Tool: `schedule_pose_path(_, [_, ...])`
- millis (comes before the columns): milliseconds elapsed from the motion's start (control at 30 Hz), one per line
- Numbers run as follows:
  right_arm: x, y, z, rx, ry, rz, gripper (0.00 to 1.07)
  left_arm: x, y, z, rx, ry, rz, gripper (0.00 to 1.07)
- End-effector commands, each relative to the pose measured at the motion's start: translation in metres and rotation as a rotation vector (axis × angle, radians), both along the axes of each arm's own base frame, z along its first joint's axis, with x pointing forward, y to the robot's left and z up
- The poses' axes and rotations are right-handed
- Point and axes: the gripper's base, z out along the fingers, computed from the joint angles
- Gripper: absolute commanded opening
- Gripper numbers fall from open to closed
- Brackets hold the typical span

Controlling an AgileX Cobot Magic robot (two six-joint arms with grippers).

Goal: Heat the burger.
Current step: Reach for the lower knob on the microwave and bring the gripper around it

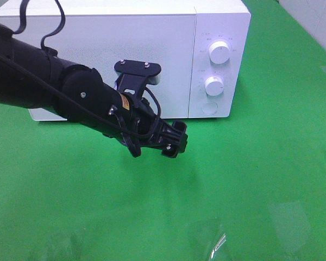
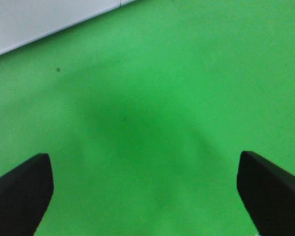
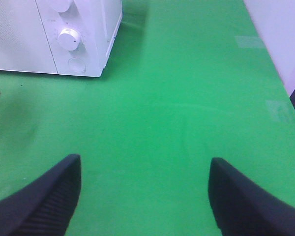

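Exterior high: the black jointed left arm (image 1: 43,70) enters from the far left and slants down to the right, across the front of the white box-shaped microwave oven (image 1: 125,38). The left gripper (image 1: 174,138) hangs over the green cloth-covered counter (image 1: 250,179), just near of the shut door. Its fingers are seen end-on, so their spread is unreadable here. Two round white knobs (image 1: 219,53) sit on the right panel. The right arm is out of frame.

Left wrist: blurred. Smooth black fingers (image 2: 19,196) stand wide apart, with only green cloth between them.

Right wrist: the right gripper (image 3: 143,164) has ribbed black fingers (image 3: 39,201) spread wide and holding nothing. The microwave's upper knob is cut off.

The burger shows in no view, so its place cannot be told.
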Motion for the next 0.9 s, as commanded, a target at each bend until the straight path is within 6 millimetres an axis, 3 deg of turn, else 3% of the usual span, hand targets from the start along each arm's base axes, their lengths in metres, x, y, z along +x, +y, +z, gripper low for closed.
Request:
schedule_pose_path(33, [-0.004,-0.001,0.0,-0.011,-0.032,0.003,0.7,-0.012,0.004,0.015,0.045,0.078,-0.023,0.94])
schedule_pose_path(333, [-0.004,-0.001,0.0,-0.011,-0.032,0.003,0.7,-0.033,0.021,0.039,0.145,0.202,-0.064,0.94])
schedule_pose_path(567, [-0.004,-0.001,0.0,-0.011,-0.032,0.003,0.7,-0.051,0.036,0.069,0.181,0.257,-0.09,0.94])
schedule_pose_path(633, [-0.004,-0.001,0.0,-0.011,-0.032,0.003,0.7,-0.054,0.048,0.085,0.178,0.269,-0.071,0.94])
schedule_pose_path(800, [-0.004,-0.001,0.0,-0.011,-0.032,0.003,0.7,-0.048,0.067,0.092,0.189,0.304,-0.02,0.94])
schedule_pose_path(900, [-0.004,-0.001,0.0,-0.011,-0.032,0.003,0.7,-0.037,0.099,0.103,0.195,0.343,0.071,0.94])
